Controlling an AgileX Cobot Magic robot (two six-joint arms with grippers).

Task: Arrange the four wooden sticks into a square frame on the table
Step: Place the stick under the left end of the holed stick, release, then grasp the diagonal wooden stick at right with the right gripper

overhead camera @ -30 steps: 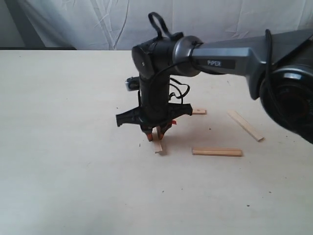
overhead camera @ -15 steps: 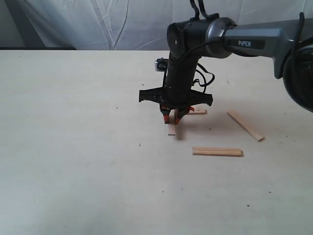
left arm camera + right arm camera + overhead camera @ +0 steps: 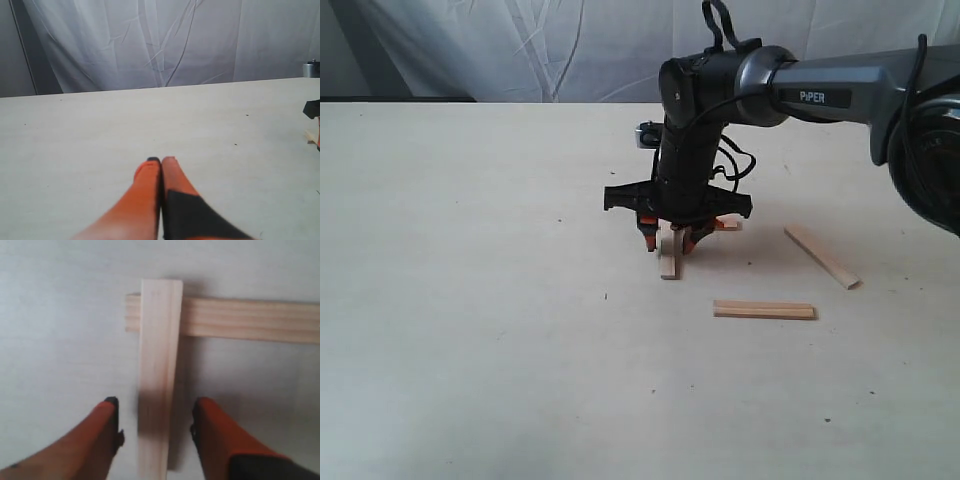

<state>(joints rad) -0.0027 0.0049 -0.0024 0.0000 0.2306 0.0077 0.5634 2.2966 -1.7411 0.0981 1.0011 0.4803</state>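
Flat on the table (image 3: 470, 330) beneath the spread-open right end effector (image 3: 155, 412): one wooden stick (image 3: 157, 380).
Lengthwise between its jaws, far end crossing a second stick (image 3: 250, 320) squarely, apparently resting on it; left end effector (image 3: 161, 161) pressed closed.

Wrinkled white curtain (image 3: 500, 45), darker grey strip (image 3: 17, 50) beside it

In the exterior view I see only the tip of one stick (image 3: 728, 225) at three o'clock of the right gripper (image 3: 669, 243), which hides its remaining length from me.
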